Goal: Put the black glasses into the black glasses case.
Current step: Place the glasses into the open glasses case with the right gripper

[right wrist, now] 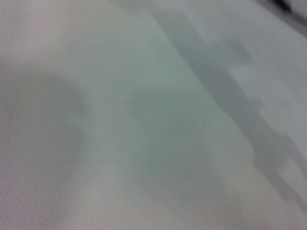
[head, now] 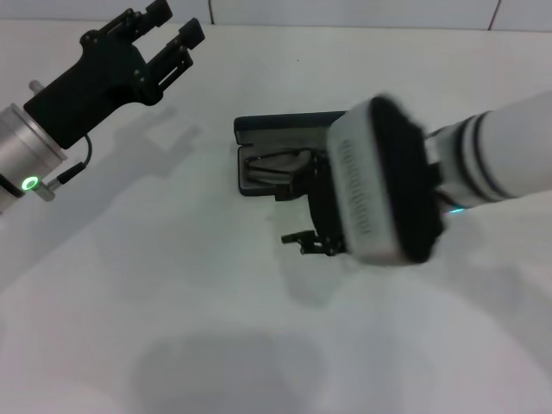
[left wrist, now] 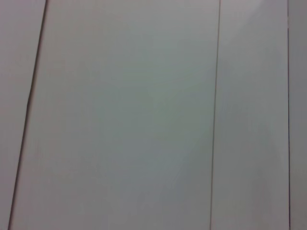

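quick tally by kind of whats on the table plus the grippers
black glasses case: 1, open
black glasses: 1, lying in the case
grippers: 2, left gripper raised at the far left, right gripper just in front of the case
total: 4

The black glasses case (head: 259, 129) lies open just above the frame's centre, lid raised at its far edge (grey lining showing). Inside it rest the black glasses (head: 272, 164), thin dark frame folded flat, right part hidden.
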### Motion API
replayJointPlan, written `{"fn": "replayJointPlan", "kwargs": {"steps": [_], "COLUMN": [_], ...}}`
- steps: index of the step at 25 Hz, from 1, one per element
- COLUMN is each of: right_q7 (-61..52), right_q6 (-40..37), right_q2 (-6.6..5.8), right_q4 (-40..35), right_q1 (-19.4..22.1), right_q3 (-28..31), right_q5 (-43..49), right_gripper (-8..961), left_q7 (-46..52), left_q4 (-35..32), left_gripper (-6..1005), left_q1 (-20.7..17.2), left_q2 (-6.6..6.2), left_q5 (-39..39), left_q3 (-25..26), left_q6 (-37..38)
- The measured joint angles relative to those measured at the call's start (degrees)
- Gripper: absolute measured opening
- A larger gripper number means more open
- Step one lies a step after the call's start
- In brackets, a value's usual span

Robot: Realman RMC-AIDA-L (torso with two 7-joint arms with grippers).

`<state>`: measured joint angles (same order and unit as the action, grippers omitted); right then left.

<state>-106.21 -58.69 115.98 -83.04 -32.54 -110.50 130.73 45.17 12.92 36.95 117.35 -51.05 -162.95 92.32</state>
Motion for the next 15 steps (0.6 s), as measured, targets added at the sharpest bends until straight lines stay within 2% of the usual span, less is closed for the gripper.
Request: {"fn": "replayJointPlan", "kwargs": {"steps": [3,6,10,15], "right_q7": [6.0,9.4,14.4,13.4], "right_q6": [-7.3,-7.5,-3.9,-0.7], "right_q2": [-0.02,0.01,0.00,-0.06], "right_q4": [1.1,7.0,17.8,27.2], "right_q1": [1.1,1.3,-0.9,-6.3], "right_q3": [9.6,16.2,20.0,20.5], "right_q5": [-9.4,-14.7,-20.8,-20.6], "right_gripper": [458,459,460,462], "left_q7": [0.0,0.0,0.0,-0.1], "left_q4": [0.0,0.0,0.0,-0.1], "left_gripper": [562,562,562,562], "left_q1": [0.6,0.9,1.3,2.5], "left_q2": [0.15,0.23,0.28,0.36], "left_q5": [0.0,0.2,0.8,1.5], "left_q3": [0.0,0.0,0.0,0.0], "left_q6": [-0.9,-1.4,-2.2,-3.9]}}
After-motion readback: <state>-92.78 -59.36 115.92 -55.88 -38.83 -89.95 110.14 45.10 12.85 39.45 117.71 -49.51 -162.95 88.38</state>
